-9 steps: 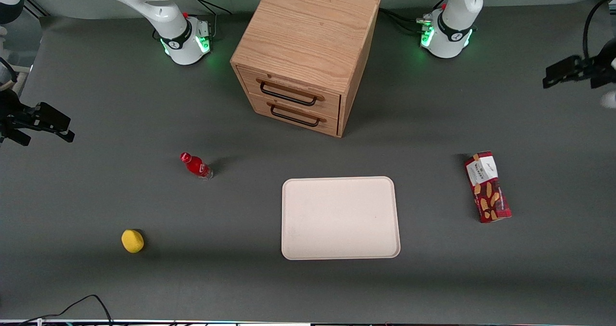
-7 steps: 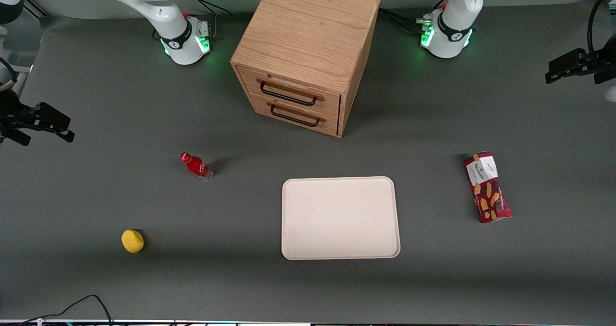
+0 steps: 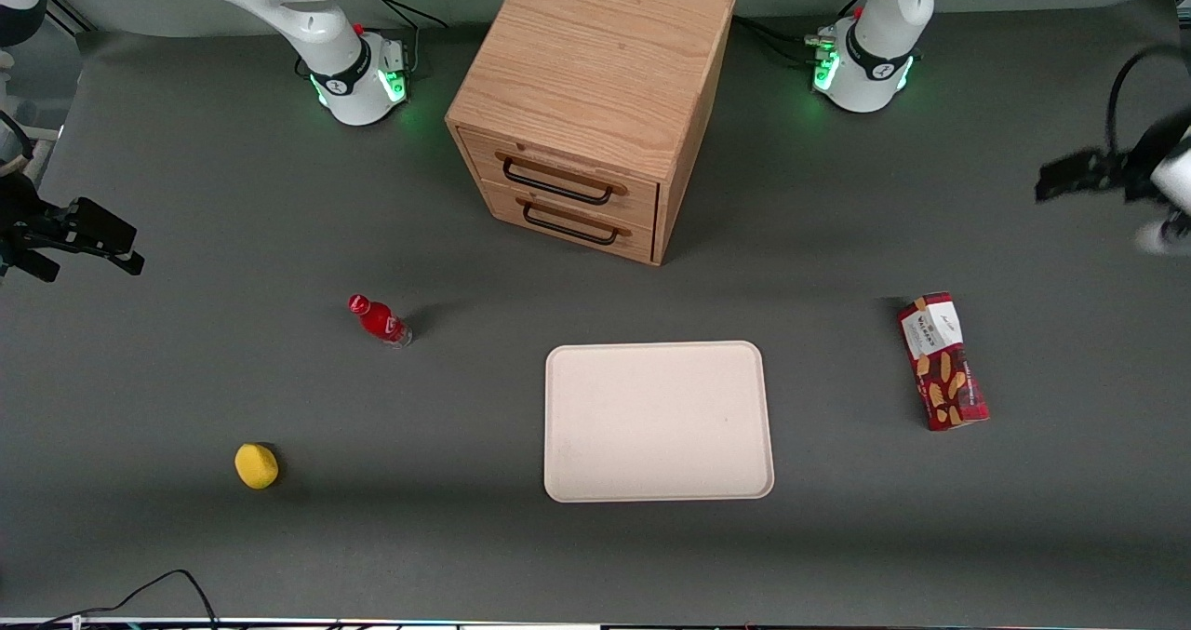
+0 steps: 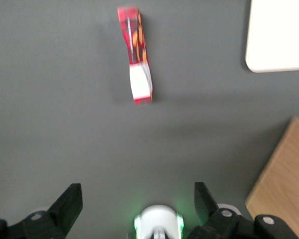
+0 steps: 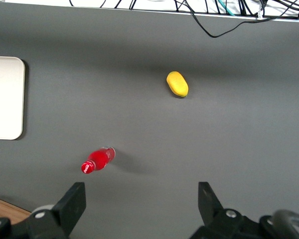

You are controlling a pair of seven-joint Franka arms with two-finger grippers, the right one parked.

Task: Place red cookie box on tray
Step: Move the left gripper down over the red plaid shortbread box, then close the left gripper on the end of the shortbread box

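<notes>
Still early: approach step, gripper [image 4: 138, 199] spread wide and empty, high above red cookie box [image 3: 942, 361], well apart from tray [image 3: 658, 421]; descent needed next.

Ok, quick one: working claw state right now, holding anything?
Left arm's claw: open, holding nothing, up off the table, with the red cookie box nearer the front camera and untouched.

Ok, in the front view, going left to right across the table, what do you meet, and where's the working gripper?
Yellow lemon → red bottle → tray → red cookie box → gripper, open, raised, nothing held, farther from the camera than the box.
</notes>
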